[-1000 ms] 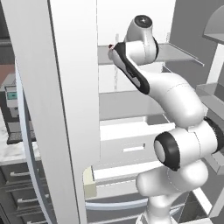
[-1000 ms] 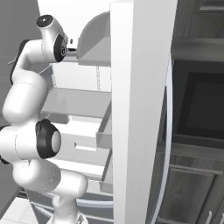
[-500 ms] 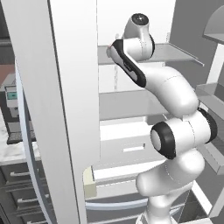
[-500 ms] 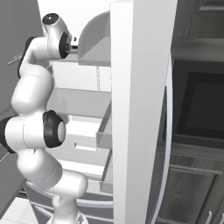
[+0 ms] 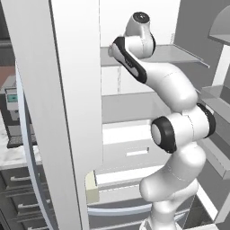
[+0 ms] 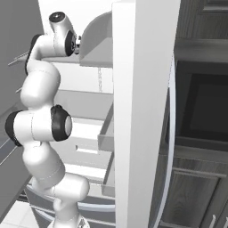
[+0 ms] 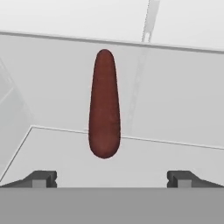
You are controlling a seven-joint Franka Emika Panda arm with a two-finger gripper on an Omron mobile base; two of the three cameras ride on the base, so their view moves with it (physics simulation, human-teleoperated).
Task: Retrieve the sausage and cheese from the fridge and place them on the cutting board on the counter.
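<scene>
So the sausage (image 7: pixel 104 105) is lying flat on a white fridge shelf (image 7: pixel 175 109), pointing lengthways away from the hand, blunt end nearest the camera. It sits alone on the shelf with bare white on both sides and the back wall just past its far tip. My guess is it's laid out like that so the fingers can straddle it across its narrow width.

The gripper (image 7: pixel 112 179) is spread wide with nothing between the fingers, and the sausage is ahead of the tips and slightly toward the left finger, not touching either one. Looks to me like a lineup before the grab, so nothing has been picked up yet.

Further out from the sausage, the arm (image 5: pixel 170 85) reaches up into the fridge (image 5: pixel 67 90) at upper-shelf height, past the open door panels on either side. Below that shelf there's another shelf and then the white drawers (image 5: pixel 130 148). Off to the left of the fridge, a strip of the marble counter (image 5: pixel 13 155) shows over dark cabinets.

Count: one sausage, one arm, two fingertips. I can't spot the cheese or the cutting board from here.
</scene>
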